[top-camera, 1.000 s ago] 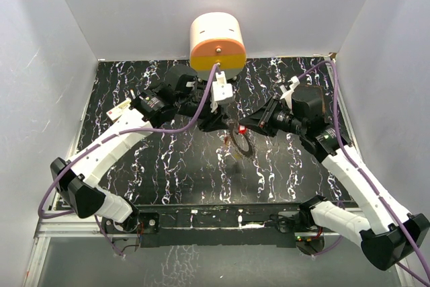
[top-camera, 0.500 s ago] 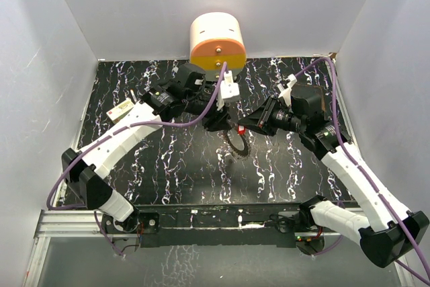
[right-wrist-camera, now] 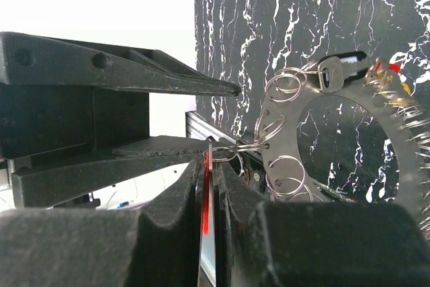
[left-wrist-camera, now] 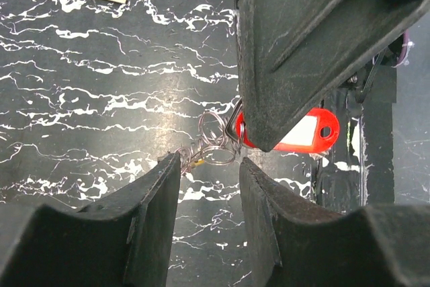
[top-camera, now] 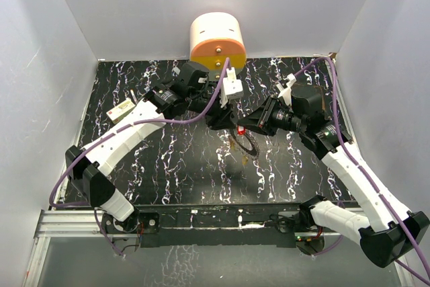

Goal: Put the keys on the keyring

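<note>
The bench was black with white marble veins, the keyring silvery grey, the key tag red with a white label, the drawer unit cream and orange.

Over the middle of the table is the keyring; the drawer unit stands behind it

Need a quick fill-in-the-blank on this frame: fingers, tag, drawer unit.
1. The right fingers are shut on a ___ tag.
2. The left fingers are ___, with nothing between them.
3. The drawer unit at the back has an ___ front.
Missing words: red; open; orange.
</note>
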Robot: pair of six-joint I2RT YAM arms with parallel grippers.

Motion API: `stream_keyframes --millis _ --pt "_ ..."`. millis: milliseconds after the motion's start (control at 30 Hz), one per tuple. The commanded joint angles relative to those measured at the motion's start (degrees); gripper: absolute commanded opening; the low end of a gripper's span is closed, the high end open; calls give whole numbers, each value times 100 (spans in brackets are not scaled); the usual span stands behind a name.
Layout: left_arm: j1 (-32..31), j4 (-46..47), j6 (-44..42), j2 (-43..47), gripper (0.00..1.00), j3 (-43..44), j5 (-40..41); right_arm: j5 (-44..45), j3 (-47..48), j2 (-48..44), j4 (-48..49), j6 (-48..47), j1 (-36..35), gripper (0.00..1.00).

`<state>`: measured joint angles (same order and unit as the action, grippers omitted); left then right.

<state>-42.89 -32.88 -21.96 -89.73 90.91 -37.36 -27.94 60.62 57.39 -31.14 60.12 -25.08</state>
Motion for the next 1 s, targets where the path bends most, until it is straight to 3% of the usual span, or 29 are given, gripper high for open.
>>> stream_keyframes --millis 0,467,667,967 --pt "-44 138 243 14 40 268 -173 -92 317 -84 567 143 -35 8" --pt "-62 175 344 37 38 190 -412 15 356 -37 854 334 -51 8" --pt "-68 232 408 -33 17 260 -430 -37 321 -77 893 396 -54 8" --pt "-96 162 376 -36 0 308 -394 -61 336 -13 992 439 -77 8"
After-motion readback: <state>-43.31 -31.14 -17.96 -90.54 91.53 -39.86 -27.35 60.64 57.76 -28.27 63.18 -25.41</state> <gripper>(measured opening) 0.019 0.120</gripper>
